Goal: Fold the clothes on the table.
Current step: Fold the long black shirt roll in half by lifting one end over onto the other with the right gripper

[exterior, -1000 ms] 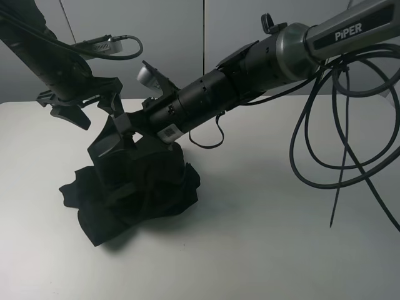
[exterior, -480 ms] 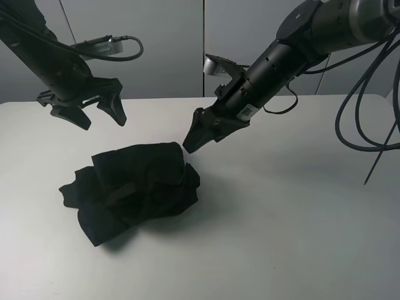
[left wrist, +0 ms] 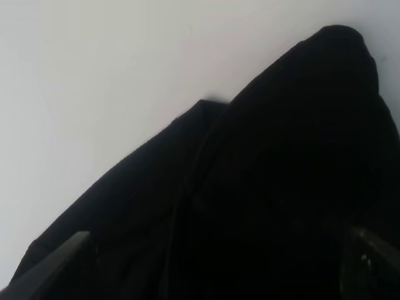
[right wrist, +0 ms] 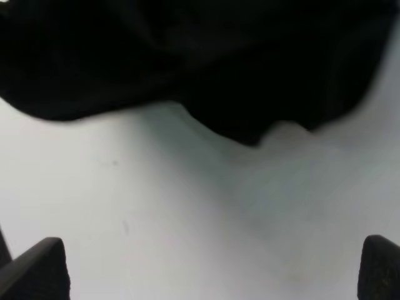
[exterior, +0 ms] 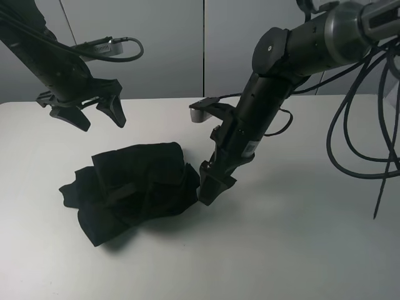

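right gripper [exterior: 209, 189] standing wide, empty, pointing down just beside crumpled clothes [exterior: 134, 184] on table [exterior: 300, 244] left half; left gripper [exterior: 94, 112] hovering wide. best pinching single edge layer, lifting slowly.

R gripper [exterior: 210, 186] tip at crumpled shirt [exterior: 134, 184] edge.

The right gripper [exterior: 210, 191] no longer reaches across the crumpled black cotton T-shirt [exterior: 131, 187]. It now points down at the garment's right edge, close above the plain white table [exterior: 300, 237]. The fabric still lies in a low heap.
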### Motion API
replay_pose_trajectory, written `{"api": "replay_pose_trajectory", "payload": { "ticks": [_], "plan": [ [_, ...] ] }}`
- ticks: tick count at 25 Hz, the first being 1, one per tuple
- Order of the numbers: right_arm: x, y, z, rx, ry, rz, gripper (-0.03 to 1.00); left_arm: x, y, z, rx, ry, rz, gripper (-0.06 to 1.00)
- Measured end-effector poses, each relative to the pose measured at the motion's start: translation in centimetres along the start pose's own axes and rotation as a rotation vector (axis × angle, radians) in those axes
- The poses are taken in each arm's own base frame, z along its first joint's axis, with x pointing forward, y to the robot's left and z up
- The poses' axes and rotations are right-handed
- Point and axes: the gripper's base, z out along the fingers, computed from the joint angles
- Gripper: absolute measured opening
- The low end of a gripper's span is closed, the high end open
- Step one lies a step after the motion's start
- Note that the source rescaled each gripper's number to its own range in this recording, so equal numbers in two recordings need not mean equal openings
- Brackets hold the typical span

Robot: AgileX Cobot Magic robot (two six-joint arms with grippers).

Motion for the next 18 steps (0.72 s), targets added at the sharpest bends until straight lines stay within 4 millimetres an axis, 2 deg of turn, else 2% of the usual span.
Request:
{"api": "replay_pose_trajectory", "payload": {
  "ticks": [2,6,14,18],
  "plan": [
    [-1.0,1.2,0.9,0.042,-0.022,-0.052,1.0,0.0,0.0,0.0,0.0,0.001,0.0,1.0],
    [-2.2,2.3,1.6,0.095,-0.075,-0.091,1.0,0.0,0.0,0.0,0.0,0.001,0.0,1.0],
    [-3.2,2.1,1.6,0.139,-0.178,-0.04,1.0,0.0,0.0,0.0,0.0,0.002,0.002,1.0],
    [-3.5,3.3,2.2,0.153,-0.16,-0.116,1.0,0.0,0.0,0.0,0.0,0.002,0.004,1.0]
  ]
}}
